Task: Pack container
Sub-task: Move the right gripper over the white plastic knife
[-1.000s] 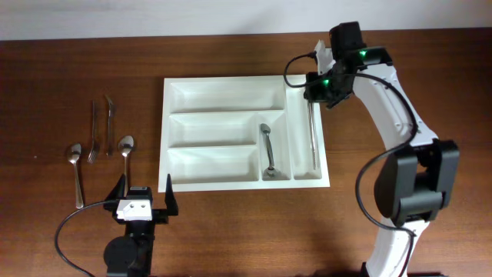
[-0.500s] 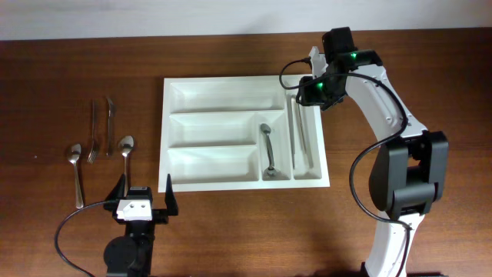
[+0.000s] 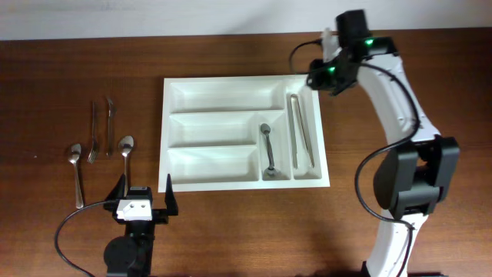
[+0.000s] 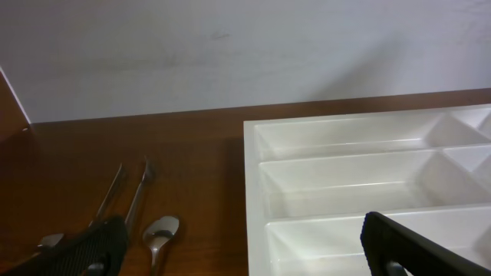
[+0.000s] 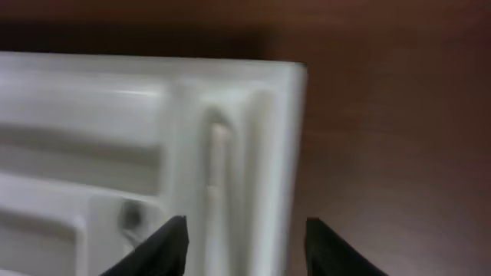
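The container is a large white tray in the middle of the table. A spoon lies in its inner upright compartment, and a long thin metal utensil lies loose in the rightmost one. My right gripper hovers over the tray's far right corner and is open with nothing between its fingers. In the right wrist view that corner sits below the right gripper, blurred. My left gripper rests open near the front edge, left of the tray. The left wrist view shows the tray ahead of it.
Loose cutlery lies on the wood left of the tray: two forks and two spoons. One spoon sits just ahead of the left gripper. A pale wall runs along the table's far edge.
My right gripper opened and let go of the long utensil, which now lies in the rightmost compartment. The gripper then drew back to the far right corner. The left arm stayed still.
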You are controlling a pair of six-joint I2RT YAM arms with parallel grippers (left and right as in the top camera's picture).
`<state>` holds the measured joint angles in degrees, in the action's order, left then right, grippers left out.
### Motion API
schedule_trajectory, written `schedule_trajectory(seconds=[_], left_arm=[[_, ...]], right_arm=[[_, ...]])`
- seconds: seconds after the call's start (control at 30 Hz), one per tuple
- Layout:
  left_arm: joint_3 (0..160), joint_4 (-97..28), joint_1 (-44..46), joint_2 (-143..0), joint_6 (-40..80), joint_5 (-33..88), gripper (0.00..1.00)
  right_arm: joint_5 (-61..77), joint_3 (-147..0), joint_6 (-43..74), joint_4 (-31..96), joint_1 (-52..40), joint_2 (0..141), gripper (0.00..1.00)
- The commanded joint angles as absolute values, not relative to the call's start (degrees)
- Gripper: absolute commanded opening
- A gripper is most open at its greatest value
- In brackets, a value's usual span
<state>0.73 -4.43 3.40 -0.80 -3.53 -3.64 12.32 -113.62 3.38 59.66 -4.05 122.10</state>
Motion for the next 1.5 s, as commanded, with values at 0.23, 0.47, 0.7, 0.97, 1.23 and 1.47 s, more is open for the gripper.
schedule_trajectory(seconds=[0.23, 0.47, 0.7, 0.97, 1.23, 1.47], left_arm=[[0.5, -4.4, 3.2, -0.4, -4.4, -4.3, 0.99], [0.5, -4.4, 3.2, -0.4, -4.4, -4.3, 0.99], [0.5, -4.4, 3.2, -0.4, -4.4, -4.3, 0.99], [0.5, -4.4, 3.2, -0.4, -4.4, -4.3, 0.99], [0.5, -4.4, 3.2, -0.4, -4.4, -4.3, 0.99], [0.5, -4.4, 3.2, -0.4, -4.4, -4.3, 0.99]], right_arm=[[-3.9, -117.9, 0.0, 74.4, 11.7, 121.8, 0.55], [-3.7, -117.9, -12.5, 76.2, 19.5, 122.2, 0.60], [-3.7, -113.6, -28.9, 72.6, 24.3, 122.3, 0.67], [-3.7, -100.8, -37.3, 61.2, 28.9, 122.3, 0.76], [-3.3, -89.3, -43.9, 46.0, 31.8, 122.3, 0.81], [-1.5, -83.5, -49.5, 37.6, 32.0, 122.3, 0.82]])
